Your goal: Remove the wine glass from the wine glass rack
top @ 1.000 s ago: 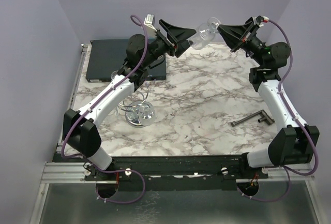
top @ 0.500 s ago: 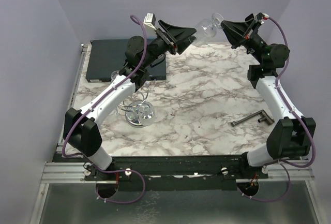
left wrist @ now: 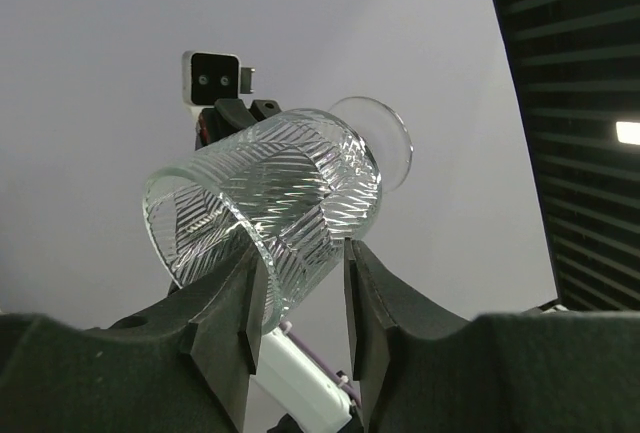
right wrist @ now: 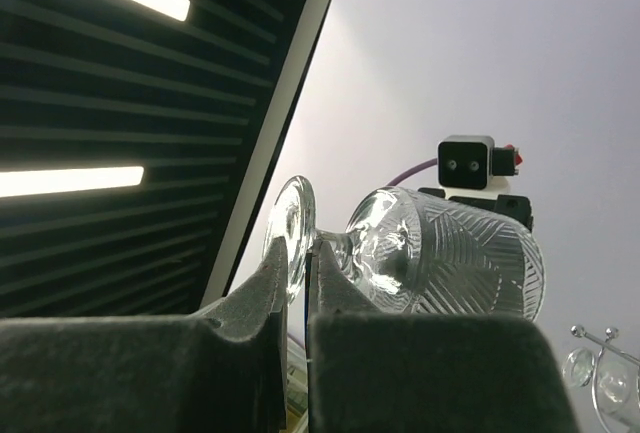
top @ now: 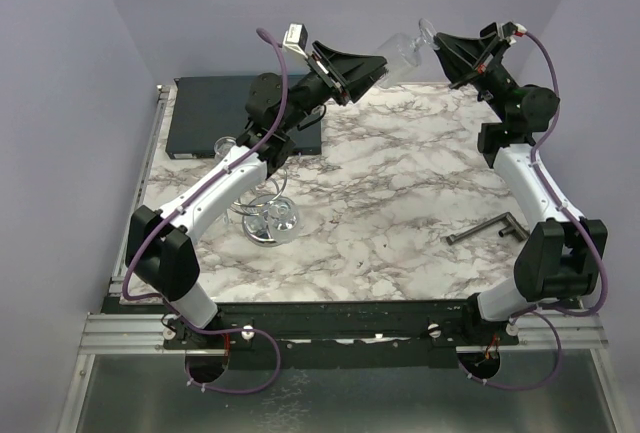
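Observation:
The clear cut-pattern wine glass hangs in the air between both arms, high over the table's back edge, lying almost on its side. My left gripper has the bowl's rim end between its fingertips; the jaws stand partly apart and are still closing. My right gripper is shut on the glass's foot disc, next to the stem. The chrome wine glass rack stands on the table at the left, far below, with another glass on it. Its wire loops show in the right wrist view.
A dark grey T-shaped metal bar lies on the marble table at the right. A dark flat box sits at the back left. Lilac walls close in on three sides.
Both grippers have risen and shifted slightly right with the glass between them. The glass has tilted so its foot points more upward.

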Action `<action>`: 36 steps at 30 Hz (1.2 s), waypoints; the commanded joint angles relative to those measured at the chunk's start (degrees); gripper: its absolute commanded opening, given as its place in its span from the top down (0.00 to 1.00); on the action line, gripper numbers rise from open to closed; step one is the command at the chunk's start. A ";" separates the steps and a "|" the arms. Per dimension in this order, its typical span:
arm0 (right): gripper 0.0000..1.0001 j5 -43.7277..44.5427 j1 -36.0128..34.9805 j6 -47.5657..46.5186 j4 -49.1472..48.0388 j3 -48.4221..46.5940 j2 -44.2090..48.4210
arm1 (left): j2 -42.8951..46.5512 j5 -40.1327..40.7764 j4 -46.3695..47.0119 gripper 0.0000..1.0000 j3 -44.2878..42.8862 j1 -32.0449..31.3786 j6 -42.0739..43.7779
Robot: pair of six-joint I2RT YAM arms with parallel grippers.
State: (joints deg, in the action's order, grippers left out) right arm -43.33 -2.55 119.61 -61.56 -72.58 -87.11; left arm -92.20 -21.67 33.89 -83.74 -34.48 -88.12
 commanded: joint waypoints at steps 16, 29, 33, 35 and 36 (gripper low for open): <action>0.99 -1.83 -0.26 -9.19 16.65 4.74 3.11 | 1.19 -0.95 -0.44 1.00 -6.49 -4.31 5.54; 0.17 14.58 6.01 -47.36 74.61 -3.88 15.91 | -0.70 10.44 -48.74 1.00 -25.67 -4.68 32.63; 0.08 22.01 6.15 -55.23 83.19 -5.68 18.89 | -6.31 15.52 -61.22 1.00 -34.23 -6.54 39.85; 0.05 25.06 6.14 -59.20 86.11 -6.73 20.27 | -9.80 18.80 -67.31 1.00 -39.86 -8.18 43.68; 0.04 25.91 6.12 -60.74 87.61 -7.52 20.73 | -11.80 20.04 -69.90 1.00 -41.89 -8.83 45.23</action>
State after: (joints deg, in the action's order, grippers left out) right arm -26.00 3.66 70.28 14.09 -76.93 -69.12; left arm -96.49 -9.98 -19.55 -116.14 -40.12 -54.28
